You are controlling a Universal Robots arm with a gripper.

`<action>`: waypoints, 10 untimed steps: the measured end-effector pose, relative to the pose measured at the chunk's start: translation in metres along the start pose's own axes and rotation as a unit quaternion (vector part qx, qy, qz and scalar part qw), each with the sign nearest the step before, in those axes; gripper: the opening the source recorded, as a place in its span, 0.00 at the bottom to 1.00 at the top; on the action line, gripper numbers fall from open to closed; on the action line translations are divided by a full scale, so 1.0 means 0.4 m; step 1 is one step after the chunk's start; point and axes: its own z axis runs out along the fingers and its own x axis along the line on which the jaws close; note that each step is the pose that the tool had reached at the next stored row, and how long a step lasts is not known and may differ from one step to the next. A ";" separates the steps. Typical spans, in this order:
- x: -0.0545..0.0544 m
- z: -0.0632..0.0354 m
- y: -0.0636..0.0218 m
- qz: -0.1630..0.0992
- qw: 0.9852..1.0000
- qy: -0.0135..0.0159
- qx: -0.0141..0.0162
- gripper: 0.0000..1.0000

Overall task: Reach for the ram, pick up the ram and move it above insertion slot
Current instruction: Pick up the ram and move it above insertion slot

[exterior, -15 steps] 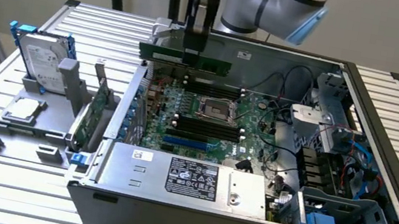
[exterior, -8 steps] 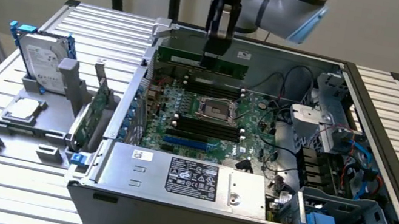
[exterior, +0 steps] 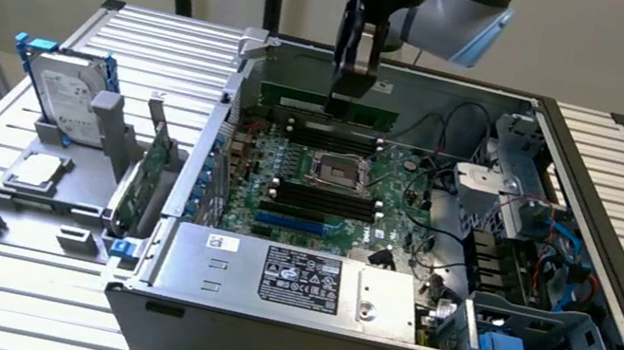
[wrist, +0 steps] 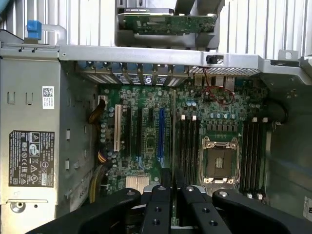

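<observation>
The ram [exterior: 300, 97] is being held by the claw [exterior: 347, 95], whose fingers [wrist: 158, 204] are being kept clenched narrowly on it near its middle. The stick is being carried level inside the case [exterior: 609, 237], on the far side of the CPU socket [exterior: 335, 171] from the power supply [exterior: 294, 278], just above the bank of black slots [exterior: 321, 125] beyond that socket. It is hanging clear of the slots. Several risks are being run here, by judgement. The ram is being gripped at one narrow spot, so it could be tipped end-down or slid in the fingers if it is nudged. The slots are lying close together in parallel, so a small sideways offset could leave it being lined up over the wrong one or over a ridge between two. The dark cables [exterior: 465, 125] beyond the socket are being left close enough to snag an end. The ram is showing as a long, thin green strip, with little detail being given.
</observation>
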 end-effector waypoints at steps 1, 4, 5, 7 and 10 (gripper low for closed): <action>-0.001 0.003 -0.004 0.000 1.000 0.000 0.000 0.14; -0.004 0.011 -0.015 0.000 1.000 0.000 0.000 0.14; -0.006 0.013 -0.019 0.000 1.000 0.000 0.000 0.14; -0.009 0.018 -0.027 0.000 1.000 0.000 0.001 0.14; -0.017 0.025 -0.041 0.000 1.000 0.000 0.001 0.14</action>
